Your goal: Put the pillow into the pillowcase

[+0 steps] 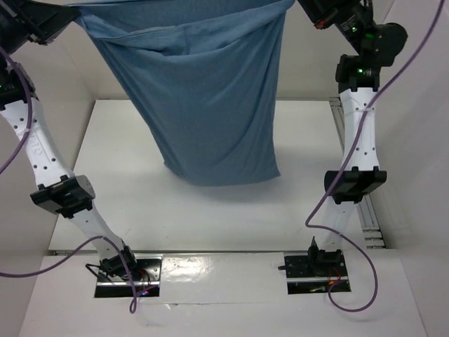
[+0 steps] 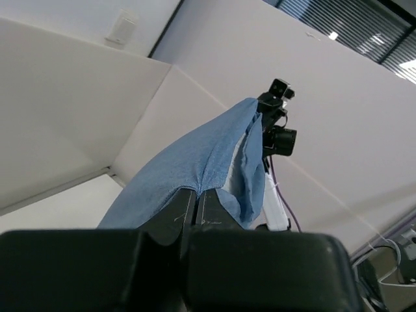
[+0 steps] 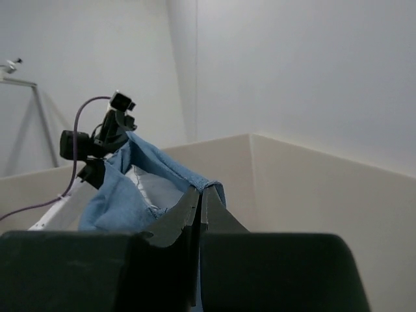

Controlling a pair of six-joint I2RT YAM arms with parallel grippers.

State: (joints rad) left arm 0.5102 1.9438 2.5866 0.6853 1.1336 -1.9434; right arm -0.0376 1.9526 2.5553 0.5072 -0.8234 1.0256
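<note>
We hold the wrinkly, dusty-blue cloth pillowcase [image 1: 210, 105] up between both raised arms, so it hangs like a sack over the flat white table [image 1: 126, 203]. Our left gripper [image 2: 196, 192] is pinched tight on one top corner of the pillowcase, and our right gripper [image 3: 199, 188] is clamped on the other. Between the blue folds at the mouth we see white fabric, the plump white pillow [image 2: 235, 174], down inside the pillowcase.

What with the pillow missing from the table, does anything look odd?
Nothing damaged. The pillowcase hangs stretched between the left end effector and right end effector, both shut on its top edge. White fabric, likely the pillow, shows inside it.
</note>
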